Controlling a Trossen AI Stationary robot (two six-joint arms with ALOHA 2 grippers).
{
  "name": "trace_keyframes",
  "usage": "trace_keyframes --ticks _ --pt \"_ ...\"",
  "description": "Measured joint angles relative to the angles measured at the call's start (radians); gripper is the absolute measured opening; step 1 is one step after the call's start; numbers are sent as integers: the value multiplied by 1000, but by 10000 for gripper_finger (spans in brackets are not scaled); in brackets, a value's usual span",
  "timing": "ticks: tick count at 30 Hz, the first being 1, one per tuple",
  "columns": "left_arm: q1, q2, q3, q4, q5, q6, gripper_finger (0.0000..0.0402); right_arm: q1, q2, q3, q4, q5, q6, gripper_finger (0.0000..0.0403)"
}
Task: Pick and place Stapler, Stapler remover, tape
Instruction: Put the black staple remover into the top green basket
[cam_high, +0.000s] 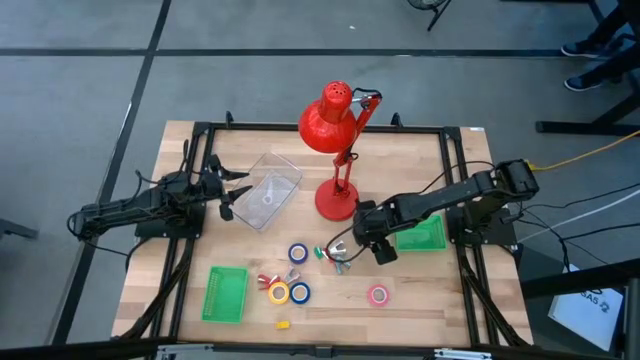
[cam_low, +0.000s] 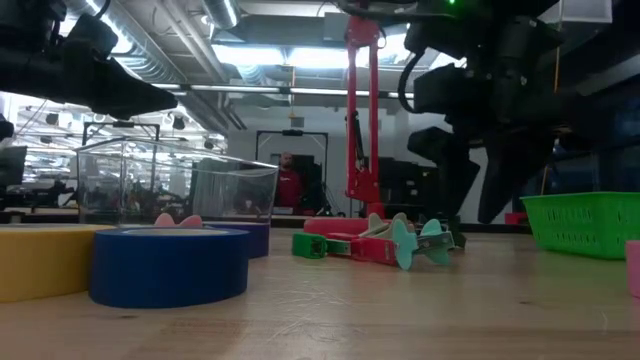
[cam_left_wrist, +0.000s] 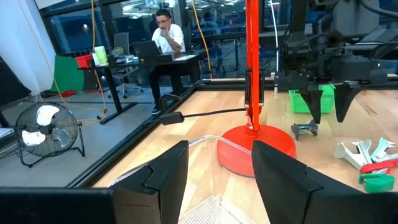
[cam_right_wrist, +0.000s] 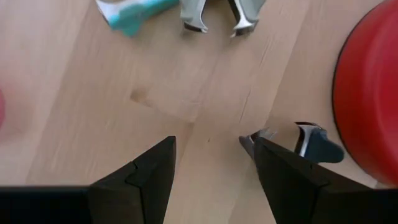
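Note:
My right gripper (cam_high: 358, 238) (cam_right_wrist: 214, 162) is open and points down at the table, just in front of the red lamp's base (cam_high: 335, 202). A dark staple remover (cam_right_wrist: 311, 142) lies by one of its fingers, and I see no touch. A teal and silver staple remover (cam_right_wrist: 217, 11) (cam_low: 420, 240) lies a little farther on. A small green and red stapler (cam_low: 330, 245) lies beside it. Blue tape (cam_high: 298, 253), yellow tape (cam_high: 279, 292), a second blue roll (cam_high: 299, 292) and pink tape (cam_high: 378, 294) lie flat on the table. My left gripper (cam_high: 232, 195) (cam_left_wrist: 217, 168) is open over a clear container (cam_high: 265, 188).
The red desk lamp (cam_high: 330, 120) stands mid-table, and its base (cam_right_wrist: 370, 93) is close to my right gripper. One green basket (cam_high: 225, 293) sits near the front left, another green basket (cam_high: 420, 236) lies under my right arm. A person (cam_left_wrist: 165, 31) sits at a desk beyond the table.

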Motion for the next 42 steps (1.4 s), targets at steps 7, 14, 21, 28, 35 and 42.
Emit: trace_keyframes --ticks 7,14,21,28,35,42 --pt "0 0 0 0 0 0 175 0 -2 0 5 36 -8 181" --pt "0 0 0 0 0 0 175 0 -2 0 -15 38 -23 118" --pt "0 0 0 0 0 0 173 -1 -2 0 -33 79 -40 93" --pt "0 0 0 0 0 0 175 -1 -2 0 -40 79 -79 93" --pt "0 0 0 0 0 0 175 -16 -2 0 -82 79 -90 122" --pt "0 0 0 0 0 0 174 -40 -3 0 -85 79 -89 123"
